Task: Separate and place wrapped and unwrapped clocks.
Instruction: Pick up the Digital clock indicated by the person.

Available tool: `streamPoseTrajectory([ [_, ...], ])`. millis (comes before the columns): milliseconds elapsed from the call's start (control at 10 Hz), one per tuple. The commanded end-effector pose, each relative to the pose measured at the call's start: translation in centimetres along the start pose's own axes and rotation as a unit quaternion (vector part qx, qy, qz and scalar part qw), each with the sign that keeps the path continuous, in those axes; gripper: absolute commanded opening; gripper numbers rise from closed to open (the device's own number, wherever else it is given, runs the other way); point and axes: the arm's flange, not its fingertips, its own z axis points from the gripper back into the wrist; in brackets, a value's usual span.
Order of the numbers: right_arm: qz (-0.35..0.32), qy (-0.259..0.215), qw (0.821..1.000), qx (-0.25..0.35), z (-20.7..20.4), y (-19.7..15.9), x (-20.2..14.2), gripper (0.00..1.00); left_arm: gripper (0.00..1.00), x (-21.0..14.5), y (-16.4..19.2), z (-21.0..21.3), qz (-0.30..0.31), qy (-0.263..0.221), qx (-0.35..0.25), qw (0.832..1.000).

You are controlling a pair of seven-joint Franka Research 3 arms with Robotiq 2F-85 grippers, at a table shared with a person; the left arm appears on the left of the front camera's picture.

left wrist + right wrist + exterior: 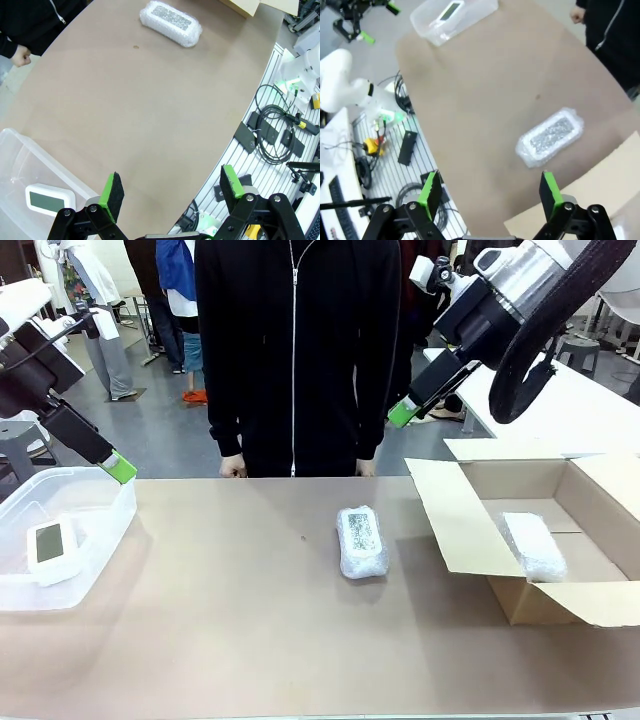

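Observation:
One bubble-wrapped clock (362,540) with a dark speckled panel lies at the table's middle, also seen as a wrapped bundle (171,22) in the left wrist view and as a bundle (551,136) below the right gripper. A second wrapped clock (533,543) rests inside the cardboard box (470,520) at the right. The bare white clock (52,543) (49,199) (451,10) lies in the clear plastic bin (110,525). My left gripper (118,468) (171,186) hovers open over the bin's far corner. My right gripper (400,412) (490,189) hangs open high above the table, holding nothing.
A person in black stands at the far edge, hands (233,468) resting at the table's rim. The box flaps (510,450) stand open. Cables and tools (272,140) lie on the slatted rack beside the table.

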Motion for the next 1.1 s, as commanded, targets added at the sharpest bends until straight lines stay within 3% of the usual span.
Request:
streamPoseTrajectory([
  [0, 0.055, 0.037, 0.998, -0.002, 0.4, 1.1, -1.3, 1.0, 1.0, 0.0, 0.0, 0.0, 0.002, -0.001, -0.002, 1.0],
  [200, 0.062, 0.05, 0.996, -0.03, 0.4, 1.9, -2.4, 1.0, 1.0, 0.0, 0.0, 0.0, 0.002, -0.001, -0.002, 1.0],
  [300, 0.041, 0.035, 0.999, -0.003, 0.1, 1.4, -0.6, 1.0, 1.0, 0.0, 0.0, 0.0, 0.002, -0.001, -0.002, 1.0],
  [1000, 0.041, 0.035, 0.999, -0.003, 0.1, 1.4, -0.6, 1.0, 1.0, 0.0, 0.0, 0.0, 0.002, -0.001, -0.002, 1.0],
])
